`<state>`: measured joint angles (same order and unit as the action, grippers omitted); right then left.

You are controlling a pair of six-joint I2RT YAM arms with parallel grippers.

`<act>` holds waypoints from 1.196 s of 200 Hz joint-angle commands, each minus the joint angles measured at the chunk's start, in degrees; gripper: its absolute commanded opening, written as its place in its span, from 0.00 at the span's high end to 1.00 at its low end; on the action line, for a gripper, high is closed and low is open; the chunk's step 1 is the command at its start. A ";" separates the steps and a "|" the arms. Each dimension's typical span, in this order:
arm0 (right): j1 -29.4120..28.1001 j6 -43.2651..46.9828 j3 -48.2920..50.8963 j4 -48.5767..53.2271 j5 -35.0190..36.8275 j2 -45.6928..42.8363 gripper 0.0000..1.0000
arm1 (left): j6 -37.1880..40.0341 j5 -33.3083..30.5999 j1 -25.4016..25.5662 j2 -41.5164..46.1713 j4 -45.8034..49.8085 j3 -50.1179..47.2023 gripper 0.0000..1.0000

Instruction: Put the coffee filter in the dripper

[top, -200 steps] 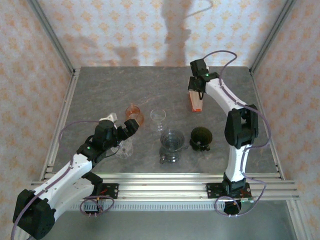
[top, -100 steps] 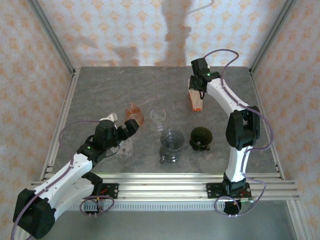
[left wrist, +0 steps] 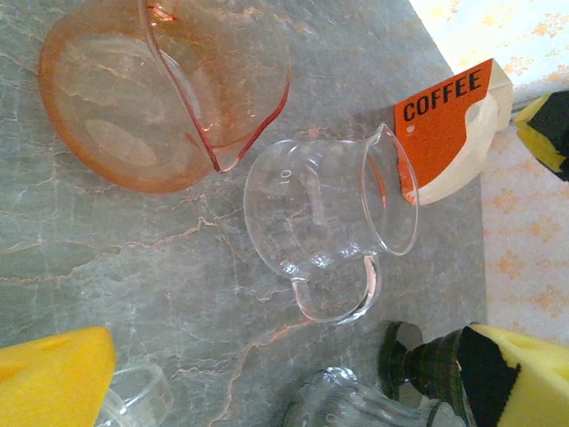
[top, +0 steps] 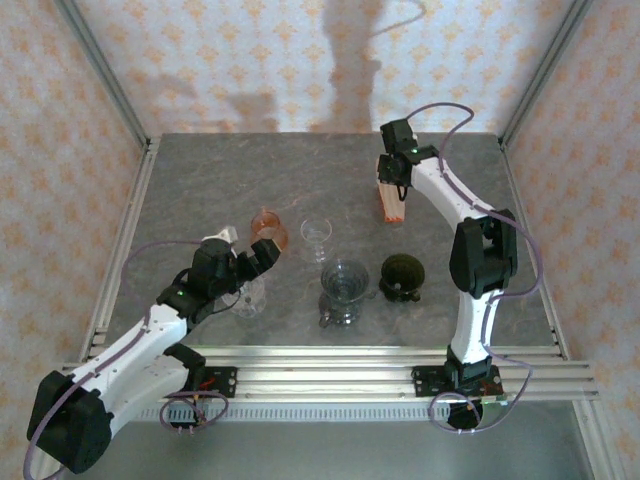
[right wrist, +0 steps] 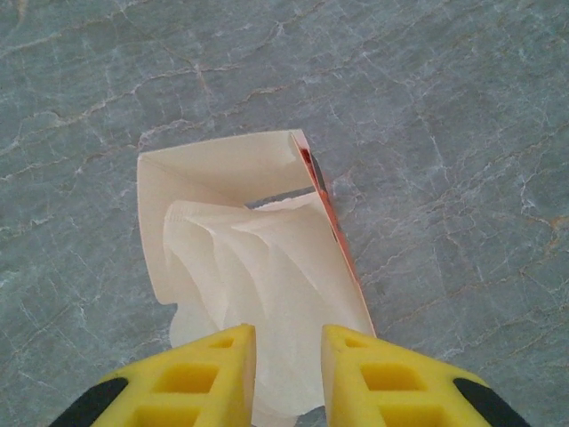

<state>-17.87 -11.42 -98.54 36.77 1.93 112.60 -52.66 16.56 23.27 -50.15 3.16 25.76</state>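
Directly under the right gripper [right wrist: 289, 374]: what's in the carton? — JM

Filter carton [right wrist: 222, 169], top open, standing on the grey table [right wrist: 444, 133]. Inside: a fanned stack of pale coffee filters [right wrist: 258, 267], reaching up to the fingertips. Jaws parted by a narrow gap. Paper shows through the gap, but I cannot tell whether either pad touches it. — TK

Left gripper [left wrist: 284, 356]? — JM

Spread wide, gripping nothing. Ahead of it, between the two yellow fingers: clear glass jug [left wrist: 320, 222], handle turned towards the gripper, bare inside. Further ahead and to the left: orange glass vessel [left wrist: 160, 89], just beside the jug, also bare. Beyond the jug's spout, the carton again, "COFFEE" printed on its orange face. — TK

Drippers? — JM

Dark green dripper [left wrist: 427, 365] just beside the left gripper's right finger, partly hidden by it. Clear glass dripper [left wrist: 347, 400] next to it, close in between the fingers. The clear one shows bare glass; the dark bowl is too dark to read. In the top view both sit well apart from the right gripper, nearer the arm bases. Small clear glass [left wrist: 133, 396] right by the left finger. — TK
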 commanded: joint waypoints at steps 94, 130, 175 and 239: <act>-0.32 -5.24 -0.25 -2.28 0.89 0.58 0.75 | -0.05 3.14 0.20 -3.29 -4.90 1.51 0.00; -0.27 -5.94 -1.30 -1.20 1.54 1.56 0.75 | 0.01 2.96 0.18 -3.24 -4.92 1.53 0.00; -0.30 -6.29 -1.92 -1.11 1.32 2.62 0.75 | -0.07 2.92 0.20 -3.20 -4.91 1.40 0.00; -0.29 -6.84 -2.31 -1.38 1.32 3.77 0.81 | -0.34 3.21 0.13 -2.54 -4.72 1.66 0.00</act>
<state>-17.87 -17.39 -99.09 34.89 1.76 115.13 -52.66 19.14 23.27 -53.30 -0.75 25.87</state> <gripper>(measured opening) 0.208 0.994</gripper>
